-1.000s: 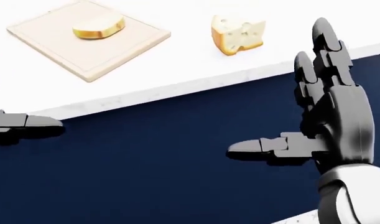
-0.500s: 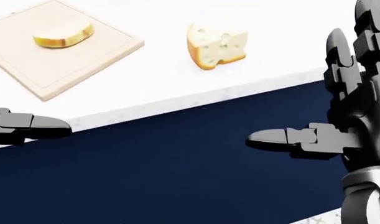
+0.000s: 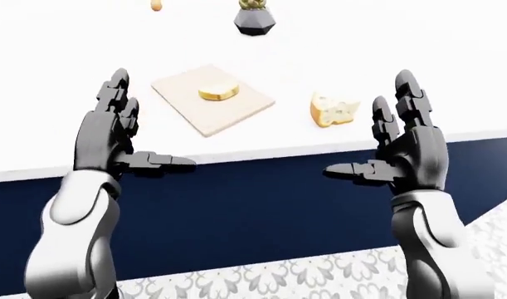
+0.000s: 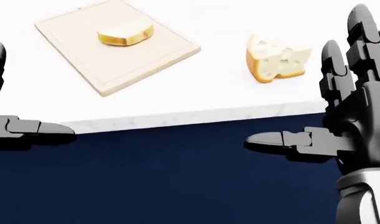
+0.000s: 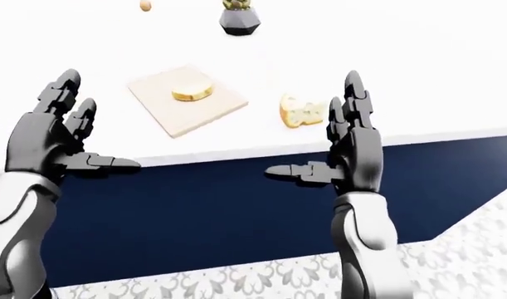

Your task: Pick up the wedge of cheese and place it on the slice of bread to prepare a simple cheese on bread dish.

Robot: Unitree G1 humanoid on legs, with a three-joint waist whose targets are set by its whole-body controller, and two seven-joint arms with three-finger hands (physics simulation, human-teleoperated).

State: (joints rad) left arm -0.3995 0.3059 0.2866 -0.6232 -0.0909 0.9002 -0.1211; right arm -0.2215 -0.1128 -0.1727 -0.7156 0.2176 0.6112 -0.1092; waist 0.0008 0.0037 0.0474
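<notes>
A yellow holed wedge of cheese (image 4: 276, 58) stands on the white counter, right of a pale cutting board (image 4: 84, 56). A slice of bread (image 4: 125, 33) lies flat on that board. My right hand (image 3: 368, 134) is open and empty, fingers up, thumb pointing left. It is held before the counter's edge, below and just right of the cheese, apart from it. My left hand (image 3: 150, 132) is open and empty too, thumb pointing right, below and left of the board.
The counter has a dark navy front panel (image 3: 236, 205) under its white edge (image 4: 177, 116). A dark faceted vase (image 3: 254, 22) and a small orange thing (image 3: 157, 5) stand at the top of the left-eye view. Patterned floor tiles (image 3: 278, 277) show below.
The head view has shifted: board, bread and cheese now sit further right than half a second ago, so the camera moved. Both hands stay open and empty.
</notes>
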